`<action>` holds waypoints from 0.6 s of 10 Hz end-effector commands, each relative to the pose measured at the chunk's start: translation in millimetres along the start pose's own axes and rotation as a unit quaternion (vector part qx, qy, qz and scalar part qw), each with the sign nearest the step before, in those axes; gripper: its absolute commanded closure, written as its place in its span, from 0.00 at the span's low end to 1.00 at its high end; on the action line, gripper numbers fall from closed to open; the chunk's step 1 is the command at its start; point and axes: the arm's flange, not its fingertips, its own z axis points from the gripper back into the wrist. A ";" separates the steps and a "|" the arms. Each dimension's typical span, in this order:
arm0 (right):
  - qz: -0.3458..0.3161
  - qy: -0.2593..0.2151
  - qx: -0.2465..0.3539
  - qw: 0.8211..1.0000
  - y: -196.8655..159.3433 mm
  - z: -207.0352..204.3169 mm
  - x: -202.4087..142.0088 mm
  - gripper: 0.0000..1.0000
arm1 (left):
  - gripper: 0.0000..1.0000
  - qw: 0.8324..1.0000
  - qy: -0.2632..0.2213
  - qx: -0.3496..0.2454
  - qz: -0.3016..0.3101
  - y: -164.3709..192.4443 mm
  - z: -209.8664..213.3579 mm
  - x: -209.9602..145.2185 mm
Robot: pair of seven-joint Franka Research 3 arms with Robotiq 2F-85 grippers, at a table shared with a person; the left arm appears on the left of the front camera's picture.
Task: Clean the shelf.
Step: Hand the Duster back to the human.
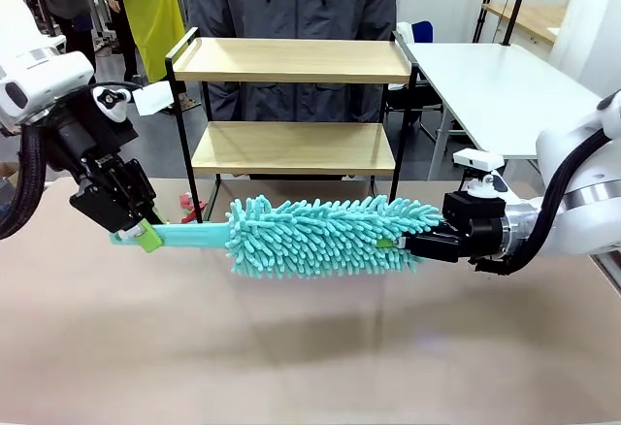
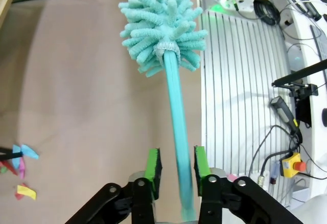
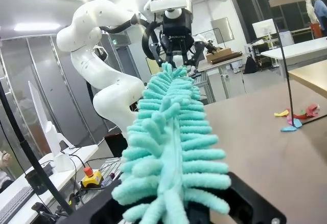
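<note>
From my end the left tool [image 2: 174, 163] has its green pads [image 2: 152, 163] apart either side of the teal duster [image 1: 320, 236] handle, no squeeze, while the right tool [image 1: 408, 245] is clenched on the fluffy end, all held level above the tabletop [image 1: 310, 347], with the shelf [image 1: 291, 61] standing at its far edge.

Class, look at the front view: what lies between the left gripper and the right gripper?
The turquoise duster spans the gap in the front view: its handle runs between the left gripper's jaws, and its fluffy head reaches the right gripper. The shelf stands behind.
</note>
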 end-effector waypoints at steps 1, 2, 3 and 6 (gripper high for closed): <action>0.011 0.005 0.000 1.000 1.3 -1.9 3.1 1.00 | 0.00 1.000 -0.027 0.001 -0.007 -4.4 20.5 -4.3; 0.011 0.005 0.000 1.000 1.3 -1.9 3.1 1.00 | 0.00 0.999 -0.047 0.001 -0.005 -6.9 34.7 -10.6; 0.011 0.005 0.000 1.000 1.3 -1.9 3.1 1.00 | 0.06 0.997 -0.077 0.007 -0.004 -10.5 51.6 -19.2; 0.011 0.005 0.000 1.000 1.3 -1.9 3.1 1.00 | 0.00 0.980 -0.191 0.046 0.016 -14.6 96.8 -61.6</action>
